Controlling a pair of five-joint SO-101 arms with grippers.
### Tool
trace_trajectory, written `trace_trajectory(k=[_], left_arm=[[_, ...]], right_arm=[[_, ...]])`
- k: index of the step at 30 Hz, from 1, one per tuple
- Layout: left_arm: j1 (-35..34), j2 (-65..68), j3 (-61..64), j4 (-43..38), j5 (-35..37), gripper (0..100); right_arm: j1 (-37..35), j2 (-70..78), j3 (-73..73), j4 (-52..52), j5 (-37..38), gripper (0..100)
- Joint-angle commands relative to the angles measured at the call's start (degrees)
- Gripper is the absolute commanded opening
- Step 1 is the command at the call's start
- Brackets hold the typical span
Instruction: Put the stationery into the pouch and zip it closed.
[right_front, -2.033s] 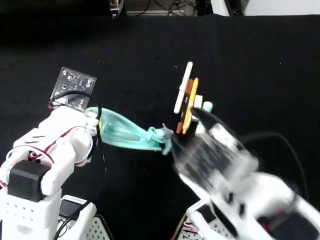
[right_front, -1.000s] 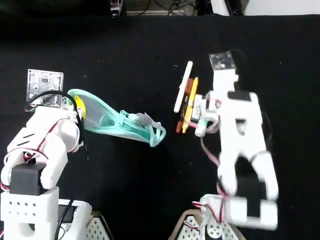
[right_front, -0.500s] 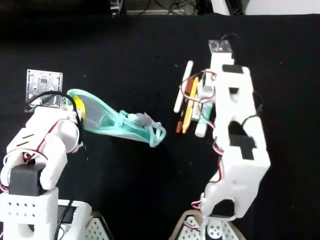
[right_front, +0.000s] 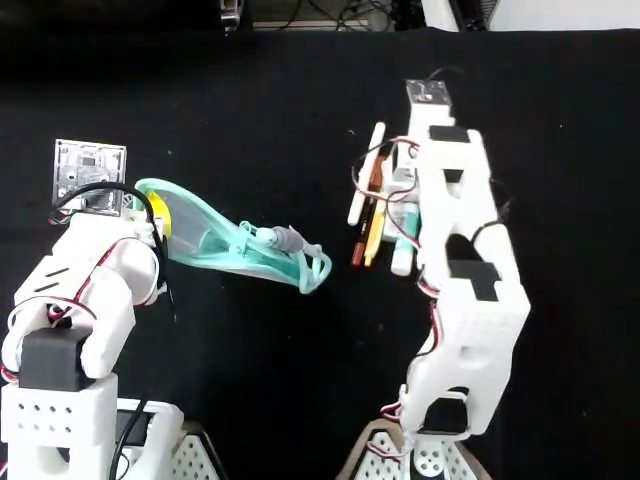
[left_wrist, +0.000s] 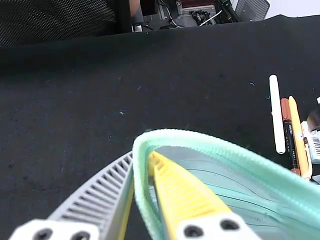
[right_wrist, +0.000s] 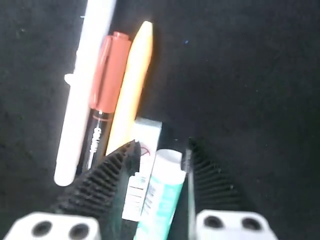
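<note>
The pouch (right_front: 240, 245) lies at 9 o'clock from the stationery. My left gripper (left_wrist: 142, 160) is clenched on its rim, one finger inside and one outside, I judge to prop the mouth open for loading. At 3 o'clock from it lie the white pen (right_wrist: 85, 90), brown marker (right_wrist: 102, 85), orange pen (right_wrist: 131, 85), small white box (right_wrist: 142, 165) and teal tube (right_wrist: 160, 195). My right gripper (right_wrist: 162, 145) is spread, its fingers straddling the tube, placed so that closing would take that piece first.
</note>
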Motion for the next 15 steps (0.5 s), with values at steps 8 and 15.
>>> trace_trajectory(k=[8, 15], left_arm=[[-0.04, 0.97, 7.78, -0.26, 0.18, 3], [-0.13, 0.97, 7.78, -0.26, 0.18, 3]], right_arm=[[2.99, 0.48, -0.13, 5.01, 4.04, 12.7], [2.64, 0.66, 0.48, 6.59, 4.13, 12.8]])
